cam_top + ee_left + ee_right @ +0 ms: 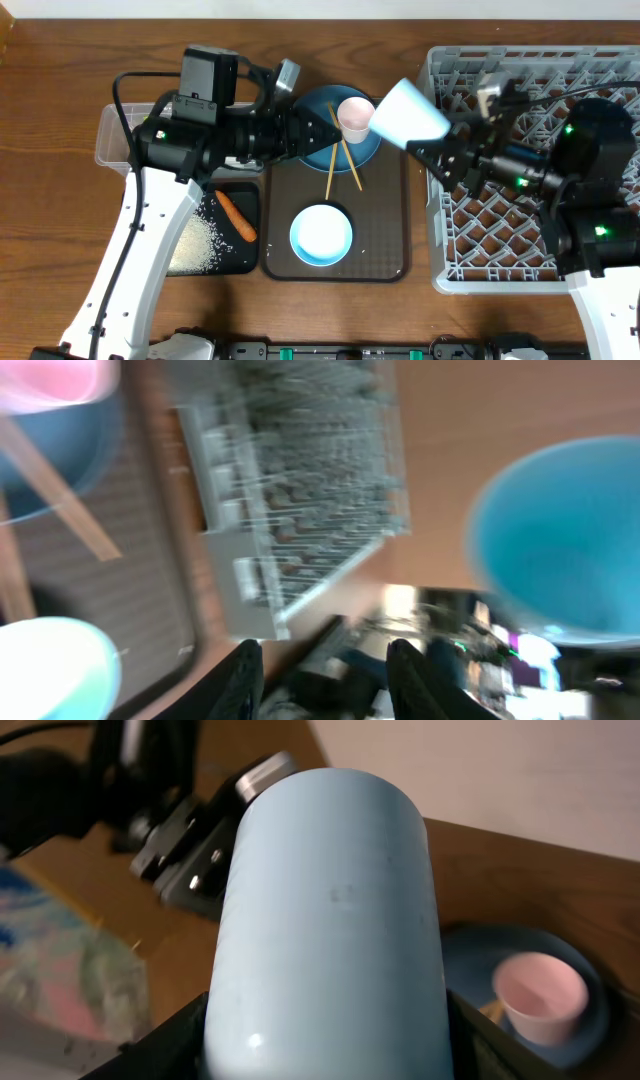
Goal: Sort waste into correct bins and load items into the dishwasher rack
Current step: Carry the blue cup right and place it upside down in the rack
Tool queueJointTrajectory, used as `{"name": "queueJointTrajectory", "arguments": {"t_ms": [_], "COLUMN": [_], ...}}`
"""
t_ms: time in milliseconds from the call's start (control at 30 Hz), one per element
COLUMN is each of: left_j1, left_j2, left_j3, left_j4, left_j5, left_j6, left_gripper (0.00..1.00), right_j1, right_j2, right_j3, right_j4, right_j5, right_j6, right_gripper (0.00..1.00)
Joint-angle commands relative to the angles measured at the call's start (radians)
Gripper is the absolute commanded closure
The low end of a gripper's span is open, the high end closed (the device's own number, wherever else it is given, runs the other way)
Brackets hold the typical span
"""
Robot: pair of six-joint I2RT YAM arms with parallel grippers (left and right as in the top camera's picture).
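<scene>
My right gripper [437,148] is shut on the light-blue cup [408,114], held tilted in the air between the serving tray and the dishwasher rack [600,75]. The right wrist view shows the cup [330,910] filling the space between my fingers [185,1025]. My left gripper [322,134] stands open and empty over the blue plate [320,105], beside the pink cup [354,115] that stands on it. Two chopsticks [340,165] lean off the plate. The white bowl [321,235] sits on the tray's near half. The left wrist view is blurred, with the left gripper [325,665] holding nothing.
A black tray [250,195] at the left holds a carrot [237,217] and loose rice [195,245]. Behind it stands a clear tub [110,140], partly under my left arm. A dark-brown serving tray [385,240] carries the dishes. The rack fills the right side.
</scene>
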Motion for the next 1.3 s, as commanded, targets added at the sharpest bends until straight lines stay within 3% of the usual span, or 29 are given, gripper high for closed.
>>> {"name": "queueJointTrajectory", "arguments": {"t_ms": [0,167,233,300,367,600,967,1267], "left_j1": [-0.001,-0.001,-0.001,-0.001,-0.001,-0.001,-0.001,-0.001], "left_j2": [-0.006,-0.006,-0.006,-0.006,-0.006,-0.006,-0.006,-0.006], "left_j3": [0.018,0.018,0.018,0.018,0.018,0.018,0.018,0.018], "left_j4": [-0.048,-0.102,-0.109,-0.109,-0.109,-0.109,-0.109,-0.109], "left_j5": [-0.219,-0.416,-0.443,-0.451,-0.451,-0.451,-0.451,-0.451], "left_j6": [0.047,0.051,0.051,0.051,0.051,0.051,0.051,0.051], "left_gripper": [0.57,0.38,0.34,0.19,0.14,0.08,0.03,0.00], "right_j1": [-0.045,-0.080,-0.080,-0.080,-0.080,-0.080,-0.080,-0.086], "right_j2": [-0.001,-0.001,-0.001,-0.001,-0.001,0.051,0.389,0.581], "right_j3": [0.014,0.015,0.015,0.015,0.015,0.091,0.560,0.733], "right_j4": [-0.017,-0.107,-0.145,-0.194,-0.233,-0.394,-0.742,-0.799], "right_j5": [0.068,0.253,0.329,0.431,0.510,0.675,0.816,0.901], "right_j6": [0.076,0.061,0.017,0.002,0.000,-0.037,-0.072,-0.090], "right_gripper": [0.52,0.53,0.52,0.53,0.53,0.49,0.55,0.54]}}
